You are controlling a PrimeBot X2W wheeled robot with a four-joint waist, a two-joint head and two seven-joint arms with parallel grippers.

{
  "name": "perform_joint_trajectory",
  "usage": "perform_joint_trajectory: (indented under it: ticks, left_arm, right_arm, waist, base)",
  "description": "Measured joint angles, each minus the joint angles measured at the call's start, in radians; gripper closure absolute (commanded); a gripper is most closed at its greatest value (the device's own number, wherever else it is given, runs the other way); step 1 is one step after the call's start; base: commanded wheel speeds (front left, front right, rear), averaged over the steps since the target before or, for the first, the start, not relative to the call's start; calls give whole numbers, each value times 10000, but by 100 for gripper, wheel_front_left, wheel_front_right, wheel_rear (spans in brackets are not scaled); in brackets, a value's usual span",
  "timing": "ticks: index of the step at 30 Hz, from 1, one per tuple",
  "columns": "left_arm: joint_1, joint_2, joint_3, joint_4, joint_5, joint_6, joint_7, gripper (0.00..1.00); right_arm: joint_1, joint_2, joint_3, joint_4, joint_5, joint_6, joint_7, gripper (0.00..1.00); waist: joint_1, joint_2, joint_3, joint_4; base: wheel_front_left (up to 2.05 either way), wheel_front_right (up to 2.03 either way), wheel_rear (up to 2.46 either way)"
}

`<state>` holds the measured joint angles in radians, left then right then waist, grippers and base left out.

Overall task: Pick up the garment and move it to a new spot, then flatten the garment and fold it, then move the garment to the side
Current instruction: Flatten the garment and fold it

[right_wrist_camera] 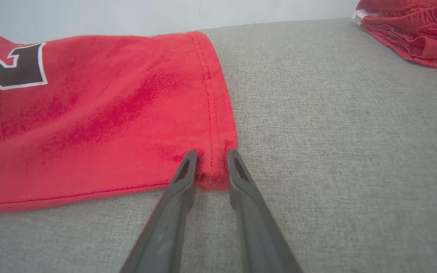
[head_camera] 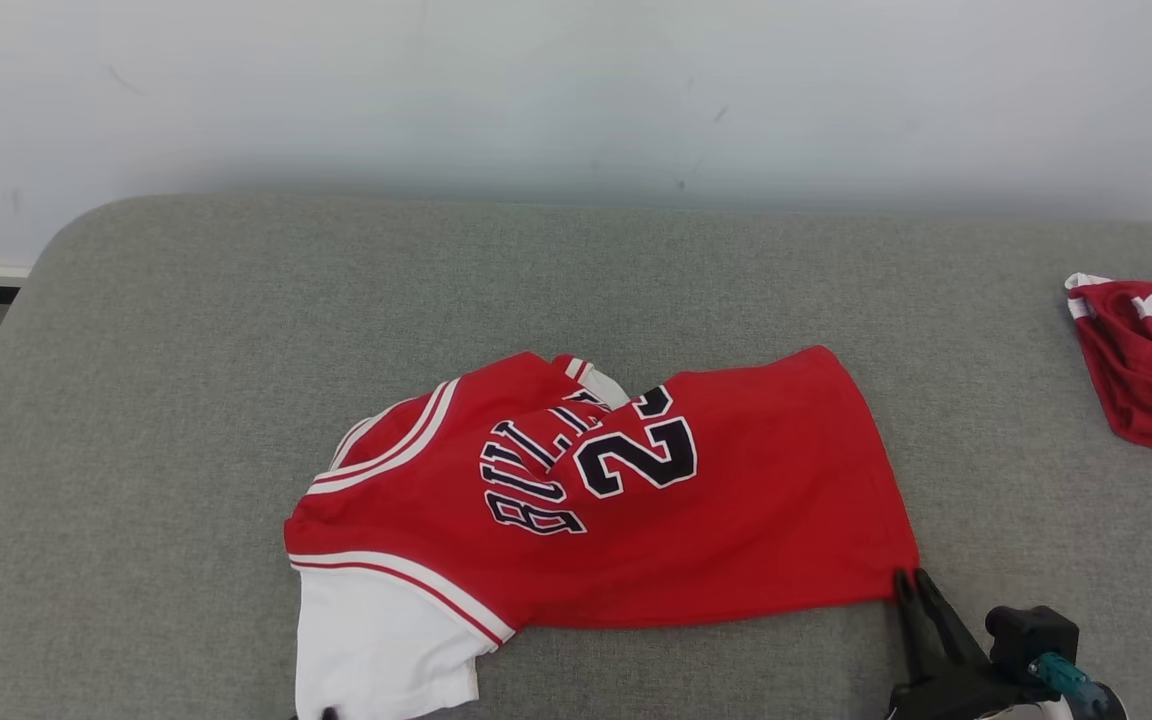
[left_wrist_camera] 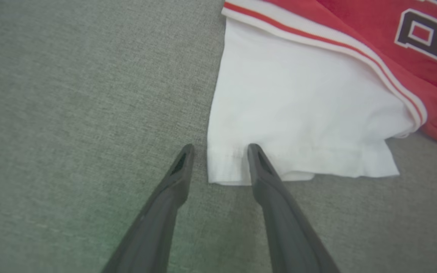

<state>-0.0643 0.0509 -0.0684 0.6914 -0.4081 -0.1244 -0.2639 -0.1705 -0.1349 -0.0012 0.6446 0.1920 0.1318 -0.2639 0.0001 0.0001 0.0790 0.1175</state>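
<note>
Head view is showing the garment (head_camera: pixel 636 500), a red jersey with a white sleeve, lying crumpled in the middle of the grey worktop (head_camera: pixel 236 330). The right gripper (right_wrist_camera: pixel 211 157) is pinching its red hem corner, with cloth bunching between the fingers. The left gripper (left_wrist_camera: pixel 220 149) is resting with fingers spread, straddling the white sleeve's corner and gripping nothing. Another red cloth (head_camera: pixel 1151 370) is lying at the worktop's right edge.

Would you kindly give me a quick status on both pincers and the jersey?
Left pincer open, astride white sleeve hem. Right pincer pinching red jersey hem corner. Second red garment far right, apart.
</note>
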Motion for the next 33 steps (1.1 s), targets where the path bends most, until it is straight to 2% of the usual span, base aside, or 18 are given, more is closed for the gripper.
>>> perform_joint_trajectory:
  ticks: [6,15,22,25,27,33]
  left_arm:
    - [35,-8,-54,-543,-69,-8,13,100]
    - [1044,-6,418,-3544,-125,-65,15,100]
    - [562,73,430,-4964,380,-65,13,100]
    - [-436,560,-27,-5233,472,-65,13,100]
    - [-1358,1135,-424,-5183,460,-65,13,100]
    - [-5430,2748,-1580,-4824,-151,-67,727,100]
  right_arm:
    - [105,6,-84,-591,21,0,-2,100]
    - [1220,-159,-161,-2382,209,0,0,100]
    - [1011,-297,182,-3465,414,0,-2,100]
    - [360,-548,548,-3584,495,0,0,100]
    - [-267,-771,844,-3486,556,0,0,100]
    - [-3364,-1469,1507,-2938,1191,0,25,100]
  waist:
    - [0,0,-56,20]
    - [0,0,-237,-52]
    - [-1,0,-154,-318]
    - [0,0,-6,-417]
    - [0,0,129,-483]
    - [1,0,820,-682]
  base:
    - [0,0,0]
    - [0,0,0]
    - [0,0,0]
    - [0,0,0]
    - [0,0,0]
    - [0,0,0]
